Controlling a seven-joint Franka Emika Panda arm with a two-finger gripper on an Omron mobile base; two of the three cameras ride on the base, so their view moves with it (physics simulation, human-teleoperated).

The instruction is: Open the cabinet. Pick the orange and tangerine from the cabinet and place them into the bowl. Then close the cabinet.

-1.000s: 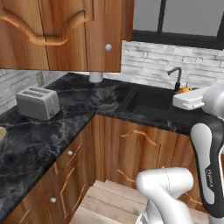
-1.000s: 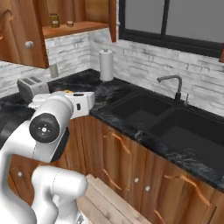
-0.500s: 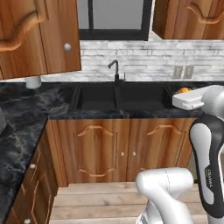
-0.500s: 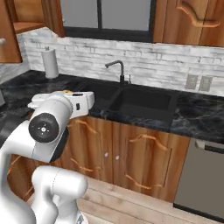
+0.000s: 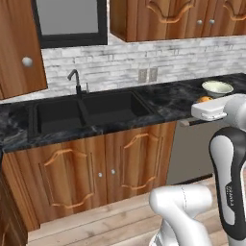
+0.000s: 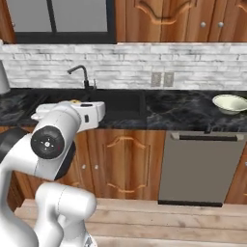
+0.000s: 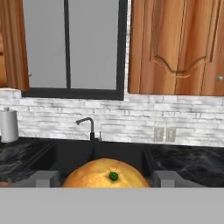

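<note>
A dark marbled tabletop (image 6: 183, 108) is observed running beneath a pale brick backsplash (image 5: 120, 72), with reddish-brown wall cabinets (image 7: 175, 48) mounted above and a dark-framed window (image 7: 72, 48) at ten o'clock in the hand view. A black sink (image 5: 86, 110) with a dark faucet (image 7: 87, 127) is set into the tabletop, and a grey dishwasher front (image 6: 200, 166) is fitted below at four o'clock in the right base view. The bowl (image 6: 231, 102), wide, shallow and cream-white, is noted on the tabletop at three o'clock in the right base view, well apart from the sink. The claw (image 7: 107, 179) is seen clamped on an orange fruit (image 7: 105, 175), one grey fingertip at each side and the green stem end facing the camera; whether it is the orange or the tangerine cannot be told. The fruit is judged light, firm and round with a slightly slick rind, best gripped across its widest girth, as it appears to be. The bowl is judged rigid and fragile, so a low, gentle release is advised.
</note>
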